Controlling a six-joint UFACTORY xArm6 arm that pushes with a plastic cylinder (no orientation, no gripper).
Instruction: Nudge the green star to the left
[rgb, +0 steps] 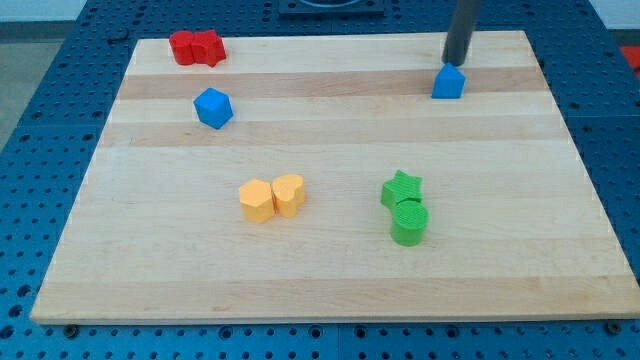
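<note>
Camera view shows a wooden table (330, 285) with blocks scattered over it, and I place each of them against the green star (401, 188), going from the view's left to its right.

Farthest to the view's left and toward the top, well apart from the green star, sit two red blocks (195, 47) pressed together; their shapes are hard to make out. Below them, nearer the star but well to its left and above it, is a blue block (213, 107) with a faceted, roughly hexagonal look. At about the star's own height, to its left with bare wood between, lie a yellow hexagon-like block (257, 200) and a yellow heart-like block (288, 194), touching each other.

The green star itself lies right of centre in the lower half of the table. A green cylinder (409, 223) touches its lower edge.

Up and slightly to the right of the star, near the top edge, stands a blue block with a peaked top (449, 82). My tip (456, 62) ends just behind this block, seemingly touching or nearly touching it. The end effector is a plain rod, so it neither opens nor holds anything.

The star thus lies well apart from my tip, toward the view's bottom and a little left. I judge the tip must first reach the star's right side, clear of the cylinder.

No containers are on the table.
</note>
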